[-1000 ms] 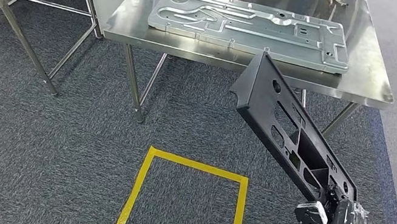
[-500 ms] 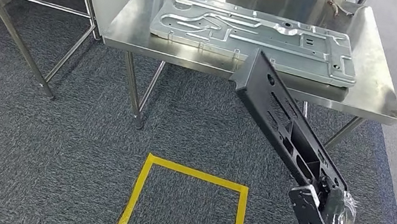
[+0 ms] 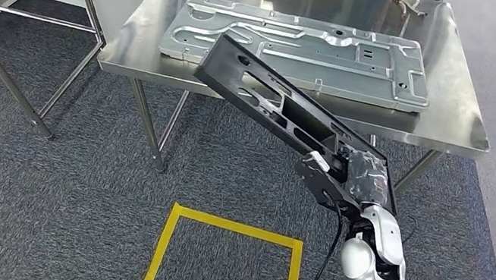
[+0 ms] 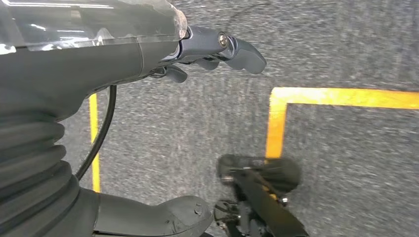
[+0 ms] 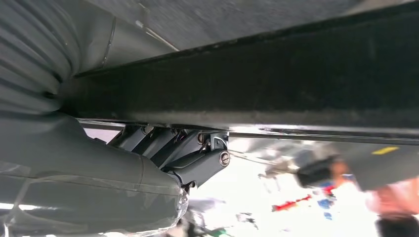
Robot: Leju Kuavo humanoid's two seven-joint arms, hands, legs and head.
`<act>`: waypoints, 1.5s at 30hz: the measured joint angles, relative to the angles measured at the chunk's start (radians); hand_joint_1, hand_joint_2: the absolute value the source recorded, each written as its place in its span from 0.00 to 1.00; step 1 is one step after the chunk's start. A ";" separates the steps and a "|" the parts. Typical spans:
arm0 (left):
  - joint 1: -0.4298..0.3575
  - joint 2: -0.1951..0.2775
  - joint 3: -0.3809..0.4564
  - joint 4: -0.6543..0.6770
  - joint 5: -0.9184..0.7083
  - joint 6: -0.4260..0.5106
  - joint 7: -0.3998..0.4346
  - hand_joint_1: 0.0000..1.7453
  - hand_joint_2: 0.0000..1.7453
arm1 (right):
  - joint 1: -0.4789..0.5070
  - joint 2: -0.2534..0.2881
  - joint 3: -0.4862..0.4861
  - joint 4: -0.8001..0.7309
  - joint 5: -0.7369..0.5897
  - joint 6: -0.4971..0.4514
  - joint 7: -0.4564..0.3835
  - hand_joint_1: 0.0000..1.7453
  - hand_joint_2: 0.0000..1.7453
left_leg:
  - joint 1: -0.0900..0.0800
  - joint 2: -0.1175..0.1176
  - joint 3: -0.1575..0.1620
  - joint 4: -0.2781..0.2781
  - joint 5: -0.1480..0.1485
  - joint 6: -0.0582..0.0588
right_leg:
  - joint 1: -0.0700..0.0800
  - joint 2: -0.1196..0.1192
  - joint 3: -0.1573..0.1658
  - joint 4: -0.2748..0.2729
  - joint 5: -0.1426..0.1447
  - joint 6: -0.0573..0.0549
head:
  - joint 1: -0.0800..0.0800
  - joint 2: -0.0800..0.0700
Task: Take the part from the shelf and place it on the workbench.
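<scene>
A long black plastic part with cut-out openings (image 3: pixel 278 107) is held by the right hand (image 3: pixel 346 174) at its near end, and it is carried in the air at a slant. Its far end is seen over the front edge of the stainless steel workbench (image 3: pixel 456 123), just before the large flat grey metal panel (image 3: pixel 300 45) that lies on the top. In the right wrist view the fingers (image 5: pixel 197 155) are closed under the black part (image 5: pixel 257 89), so the grip looks firm.

The left hand (image 4: pixel 207 49) hangs over the grey carpet with yellow floor tape (image 4: pixel 276 123); nothing is held in it and its fingers are seen somewhat curled but apart.

It is judged that the taking step is finished and the placing step is now in hand. For the next move, the part should be brought further over the bench and lowered flat. Little free space is seen beside the metal panel, so the part will probably have to be set on the panel or along the front strip, and released only when it is supported.
</scene>
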 joint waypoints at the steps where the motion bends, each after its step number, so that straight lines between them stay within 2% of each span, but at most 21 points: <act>1: 0.001 0.000 0.000 0.000 -0.001 0.000 0.001 0.00 1.00 | -0.020 0.000 0.019 0.013 0.002 0.010 0.005 1.00 1.00 | -0.006 -0.002 0.007 -0.051 0.048 0.009 | 0.003 0.000 0.011 0.000 -0.011 0.002 | 0.000 0.000; 3: 0.004 -0.001 0.000 0.000 -0.003 0.000 0.004 0.00 1.00 | -0.065 -0.002 0.060 0.039 0.003 0.038 0.017 1.00 1.00 | -0.014 -0.005 0.021 -0.107 0.108 0.020 | 0.007 0.000 0.026 0.004 -0.028 0.009 | 0.000 0.000; 6: 0.002 -0.004 0.000 0.000 -0.003 -0.002 0.006 0.00 1.00 | -0.145 -0.014 0.127 0.068 0.003 0.076 0.034 1.00 1.00 | -0.009 -0.004 0.048 -0.124 0.108 0.024 | 0.006 0.000 0.026 0.034 -0.027 0.024 | 0.000 0.000; 8: -0.003 -0.007 0.000 0.000 -0.002 -0.006 0.006 0.00 1.00 | -0.187 -0.019 0.154 0.081 0.001 0.090 0.038 1.00 1.00 | -0.005 -0.002 0.067 -0.135 0.102 0.029 | 0.003 -0.006 -0.016 0.106 -0.035 0.035 | 0.000 0.000; 11: -0.001 -0.007 0.000 0.000 0.003 -0.013 0.004 0.00 1.00 | -0.218 -0.019 0.178 0.102 -0.009 0.107 0.046 1.00 1.00 | -0.005 -0.002 0.091 -0.138 0.080 0.034 | -0.007 -0.009 -0.131 0.241 -0.100 0.054 | 0.000 0.000; 12: 0.000 -0.007 0.000 0.000 0.004 -0.015 0.004 0.00 1.00 | -0.221 -0.019 0.185 0.107 -0.012 0.112 0.048 1.00 1.00 | -0.004 -0.003 0.101 -0.138 0.071 0.033 | -0.010 -0.010 -0.158 0.253 -0.117 0.059 | 0.000 0.000; 13: 0.002 -0.007 0.000 0.000 0.006 -0.016 0.003 0.00 1.00 | -0.221 -0.019 0.190 0.112 -0.015 0.115 0.050 1.00 1.00 | -0.004 -0.004 0.115 -0.138 0.060 0.031 | -0.012 -0.011 -0.173 0.236 -0.113 0.062 | 0.000 0.000; 14: 0.004 -0.007 0.000 0.000 0.008 -0.017 0.003 0.00 1.00 | -0.221 -0.019 0.193 0.116 -0.017 0.116 0.052 1.00 1.00 | -0.004 -0.004 0.130 -0.138 0.048 0.029 | -0.013 -0.012 -0.176 0.194 -0.083 0.064 | 0.000 0.000; 17: 0.008 -0.008 0.001 0.000 0.012 -0.017 0.003 0.00 1.00 | -0.222 -0.019 0.196 0.127 -0.017 0.118 0.060 1.00 1.00 | -0.006 -0.004 0.165 -0.136 0.013 0.016 | -0.009 -0.013 -0.165 0.043 0.085 0.048 | 0.000 0.000; 18: 0.008 -0.008 0.001 0.000 0.012 -0.017 0.004 0.00 1.00 | -0.222 -0.019 0.197 0.130 -0.015 0.118 0.062 1.00 1.00 | -0.007 -0.005 0.173 -0.135 0.006 0.009 | -0.006 -0.012 -0.162 0.021 0.116 0.038 | 0.001 0.000; 20: 0.006 -0.008 0.001 0.001 0.013 -0.017 0.004 0.00 1.00 | -0.221 -0.022 0.199 0.132 -0.001 0.118 0.068 1.00 1.00 | -0.008 -0.005 0.178 -0.121 0.009 -0.005 | -0.006 -0.008 -0.148 0.012 0.118 0.022 | 0.001 0.000; 23: 0.005 -0.007 0.001 0.000 0.014 -0.016 0.005 0.00 1.00 | -0.217 -0.044 0.199 0.133 0.021 0.116 0.080 1.00 1.00 | -0.004 -0.002 0.124 -0.020 0.019 -0.019 | -0.012 -0.005 -0.111 -0.008 0.106 0.003 | 0.001 0.000; 26: 0.006 -0.008 0.002 0.000 0.015 -0.016 0.005 0.00 1.00 | -0.200 -0.079 0.198 0.135 0.039 0.114 0.086 1.00 1.00 | 0.005 -0.001 0.020 0.116 -0.049 -0.029 | -0.013 -0.004 -0.079 -0.014 0.081 -0.003 | 0.001 0.000; 28: 0.009 -0.007 0.002 0.000 0.015 -0.017 0.005 0.00 1.00 | -0.176 -0.104 0.194 0.137 0.056 0.112 0.089 1.00 1.00 | 0.009 0.000 -0.013 0.115 -0.076 -0.031 | -0.014 -0.003 -0.052 -0.014 0.058 0.000 | 0.001 0.000; 29: 0.010 -0.007 0.002 0.000 0.015 -0.017 0.005 0.00 1.00 | -0.164 -0.118 0.192 0.139 0.064 0.111 0.089 1.00 1.00 | 0.011 0.000 -0.011 0.075 -0.055 -0.030 | -0.014 -0.003 -0.036 -0.014 0.046 0.003 | 0.001 0.000; 31: 0.012 -0.007 0.003 0.000 0.015 -0.017 0.004 0.00 1.00 | -0.147 -0.144 0.188 0.143 0.073 0.107 0.089 1.00 1.00 | 0.010 0.003 0.008 -0.047 0.053 -0.023 | -0.013 -0.003 -0.010 -0.013 0.021 0.012 | 0.001 0.000; 33: 0.013 -0.007 0.003 0.000 0.016 -0.016 0.003 0.00 1.00 | -0.135 -0.165 0.181 0.146 0.080 0.102 0.089 1.00 1.00 | 0.006 0.005 0.025 -0.122 0.127 -0.015 | -0.010 -0.002 0.006 -0.014 0.001 0.024 | 0.001 0.000; 36: 0.011 -0.007 0.003 0.000 0.016 -0.015 0.002 0.00 1.00 | -0.118 -0.177 0.162 0.149 0.100 0.098 0.088 1.00 1.00 | 0.005 0.005 0.049 -0.139 0.122 0.000 | -0.010 -0.004 0.021 -0.002 -0.005 0.042 | 0.001 0.000; 38: 0.010 -0.007 0.003 0.000 0.016 -0.015 0.002 0.00 1.00 | -0.110 -0.174 0.149 0.151 0.115 0.098 0.086 1.00 1.00 | 0.007 0.006 0.069 -0.145 0.111 0.014 | -0.012 -0.007 -0.010 0.064 -0.011 0.049 | 0.001 0.000; 41: 0.007 -0.007 0.003 0.000 0.016 -0.015 0.001 0.00 1.00 | -0.099 -0.161 0.135 0.156 0.134 0.098 0.085 1.00 1.00 | 0.006 0.009 0.089 -0.147 0.091 0.024 | -0.014 -0.008 -0.109 0.212 -0.063 0.061 | 0.001 0.000; 45: 0.007 -0.007 0.003 0.000 0.016 -0.014 0.000 0.00 1.00 | -0.087 -0.150 0.125 0.163 0.147 0.098 0.084 1.00 1.00 | 0.005 0.008 0.109 -0.147 0.074 0.024 | -0.015 -0.009 -0.159 0.249 -0.090 0.065 | 0.001 0.000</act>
